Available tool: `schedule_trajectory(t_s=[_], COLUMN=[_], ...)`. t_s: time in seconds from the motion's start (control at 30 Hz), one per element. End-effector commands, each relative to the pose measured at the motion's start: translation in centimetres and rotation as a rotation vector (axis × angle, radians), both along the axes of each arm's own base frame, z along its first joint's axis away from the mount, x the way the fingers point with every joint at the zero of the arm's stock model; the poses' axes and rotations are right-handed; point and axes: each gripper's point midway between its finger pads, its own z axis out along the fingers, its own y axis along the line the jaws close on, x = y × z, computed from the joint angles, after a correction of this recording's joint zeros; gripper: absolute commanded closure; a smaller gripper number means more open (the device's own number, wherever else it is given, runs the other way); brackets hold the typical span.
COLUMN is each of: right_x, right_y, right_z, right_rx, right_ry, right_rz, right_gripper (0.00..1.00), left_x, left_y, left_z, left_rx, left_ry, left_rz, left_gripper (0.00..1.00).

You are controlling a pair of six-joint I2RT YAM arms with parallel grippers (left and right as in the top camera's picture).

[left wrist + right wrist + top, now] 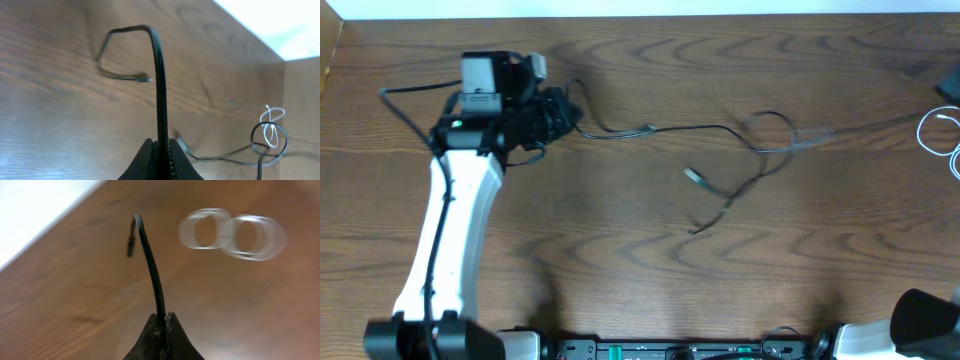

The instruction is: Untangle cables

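Observation:
My left gripper point(560, 115) point(161, 149) is shut on the black cable point(720, 126) at the table's far left. From there the cable runs right, forms a loop, and drops to a small plug point(692, 175). In the left wrist view it point(159, 75) rises from the jaws and bends over to a plug end. My right gripper point(163, 320) is shut on a black cable point(150, 265) whose short end carries a plug. The white cable point(942, 132) lies coiled at the far right edge. It also shows in the left wrist view point(272, 122) and, blurred, in the right wrist view point(231, 234).
The wooden table point(620, 260) ends in a white strip along the far edge. The left arm's white link point(450, 240) lies across the left side. The right arm's base point(925, 318) sits at the bottom right corner.

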Motion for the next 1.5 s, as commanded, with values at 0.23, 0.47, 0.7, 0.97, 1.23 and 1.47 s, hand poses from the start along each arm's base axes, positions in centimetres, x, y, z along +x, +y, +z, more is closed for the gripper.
schedule_trajectory(t_s=[0.23,0.47,0.7,0.97,1.23,1.47], right_x=[-6.6,-8.2,-9.0,-11.2,-8.5,-0.6], right_y=[-8.8,-10.5,-11.3,-12.6,-11.4,-3.6], right_z=[0.8,0.8,0.6,-0.6,-4.2,-4.6], right_rx=[-0.152,-0.139,-0.143,-0.196,-0.037,0.266], right_ry=[0.080,0.075,0.083,0.191,0.220,0.028], right_rz=[-0.399,-0.482,-0.528,-0.662,-0.546,0.081], right_gripper=[0.99,0.99,0.99,0.99,0.99,0.99], left_x=[-0.8,-2.1,-3.7,-5.9,-4.9,-3.7], left_y=[8.3,14.2,17.1,22.8,19.3,8.3], left_z=[5.0,6.5,6.1,5.2,5.6,7.7], left_rx=[0.113,0.031,-0.075,0.059,-0.120,-0.212], left_ry=[-0.145,-0.129,-0.048,-0.019,-0.012,-0.087], left_rz=[0.256,0.534,0.744,1.004,0.822,0.295], left_gripper=[0.93,0.93,0.92,0.93,0.92,0.92])
